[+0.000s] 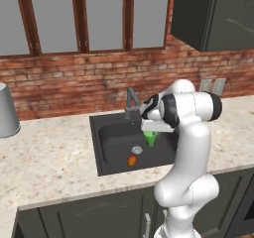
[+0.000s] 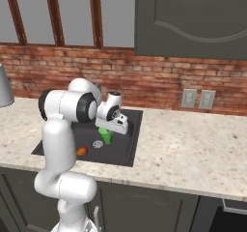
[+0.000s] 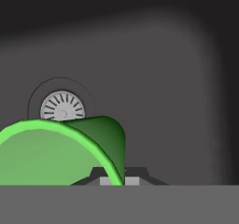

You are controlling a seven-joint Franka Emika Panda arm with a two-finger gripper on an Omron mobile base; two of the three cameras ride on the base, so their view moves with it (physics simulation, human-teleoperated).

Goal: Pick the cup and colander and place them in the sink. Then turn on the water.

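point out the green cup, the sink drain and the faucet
green cup (image 1: 150,139), left base view, its side wall below the hand
sink drain (image 3: 62,107), hand view, the slotted metal centre
faucet (image 1: 130,100), left base view, its upright neck

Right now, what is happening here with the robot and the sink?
The robot's gripper is shut on the green cup and holds it inside the dark sink, near the round drain. From these views I cannot tell whether the cup touches the basin floor. A small orange thing lies in the basin too. No water runs from the faucet.
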